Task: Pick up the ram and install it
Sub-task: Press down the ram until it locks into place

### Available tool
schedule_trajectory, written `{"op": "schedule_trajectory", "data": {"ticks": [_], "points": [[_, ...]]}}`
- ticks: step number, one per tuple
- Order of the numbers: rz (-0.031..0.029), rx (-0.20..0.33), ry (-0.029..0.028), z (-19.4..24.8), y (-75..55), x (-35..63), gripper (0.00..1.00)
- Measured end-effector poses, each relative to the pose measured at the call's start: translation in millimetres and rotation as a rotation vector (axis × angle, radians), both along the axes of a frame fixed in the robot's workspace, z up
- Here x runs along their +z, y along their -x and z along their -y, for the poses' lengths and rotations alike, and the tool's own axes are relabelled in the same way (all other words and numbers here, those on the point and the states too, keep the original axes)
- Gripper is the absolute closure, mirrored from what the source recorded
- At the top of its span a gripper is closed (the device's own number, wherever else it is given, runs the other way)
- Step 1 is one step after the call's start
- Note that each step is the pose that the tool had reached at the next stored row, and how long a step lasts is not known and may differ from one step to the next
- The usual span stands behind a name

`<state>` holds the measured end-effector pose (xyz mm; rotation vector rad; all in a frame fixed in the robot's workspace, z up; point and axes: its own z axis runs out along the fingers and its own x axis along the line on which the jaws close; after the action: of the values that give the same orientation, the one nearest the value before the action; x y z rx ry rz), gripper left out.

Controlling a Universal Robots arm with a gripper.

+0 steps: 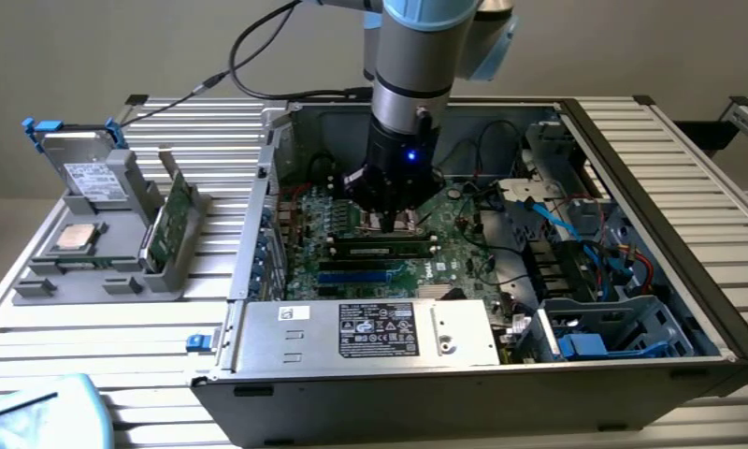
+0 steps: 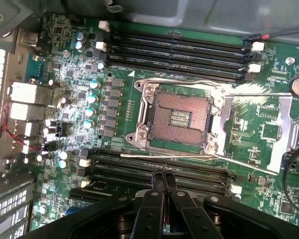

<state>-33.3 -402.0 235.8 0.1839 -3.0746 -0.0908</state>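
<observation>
The ram, a slim dark green stick with black chips, lies lengthwise in a memory slot on the motherboard inside the open computer case. My gripper hangs straight down just behind the ram, over the neighbouring slots. In the wrist view my gripper is shut, its black fingertips pressed together with nothing between them, above the bank of dark memory slots beside the empty CPU socket.
A grey holder on the exterior view's left carries a wider green circuit card, a square silver CPU chip and a drive. The power supply bounds the case's near side. Cables and a drive cage crowd the right.
</observation>
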Motion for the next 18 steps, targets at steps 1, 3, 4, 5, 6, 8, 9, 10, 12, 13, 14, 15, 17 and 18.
{"op": "schedule_trajectory", "data": {"ticks": [1,3,4,5,6,8,9,10,12,13,14,15,17,18], "points": [[0.0000,-0.014,0.0001,0.0,0.0,0.0,0.89],[0.0002,-0.043,0.0000,0.0,0.0,0.0,0.89],[0.0002,-0.055,-0.0001,0.0,0.0,0.0,0.89],[0.0002,-0.056,0.0000,0.0,0.0,0.0,0.89],[0.0003,-0.056,-0.0001,0.0,0.0,0.0,0.89],[0.0003,-0.056,-0.0003,2.4,0.1,0.0,0.89],[0.0002,-0.056,-0.0009,5.7,0.1,0.0,0.89],[0.0002,-0.056,-0.0014,9.5,0.0,0.0,0.89],[0.0001,-0.056,-0.0027,16.2,0.0,0.0,0.89],[0.0001,-0.056,-0.0035,19.1,0.0,0.0,0.89],[0.0001,-0.056,-0.0043,21.8,0.0,0.0,0.89],[0.0001,-0.056,-0.0048,23.8,0.0,0.0,0.89],[0.0001,-0.056,-0.0048,24.4,0.1,0.0,0.89],[0.0001,-0.056,-0.0049,24.4,0.0,0.0,0.89]]}}
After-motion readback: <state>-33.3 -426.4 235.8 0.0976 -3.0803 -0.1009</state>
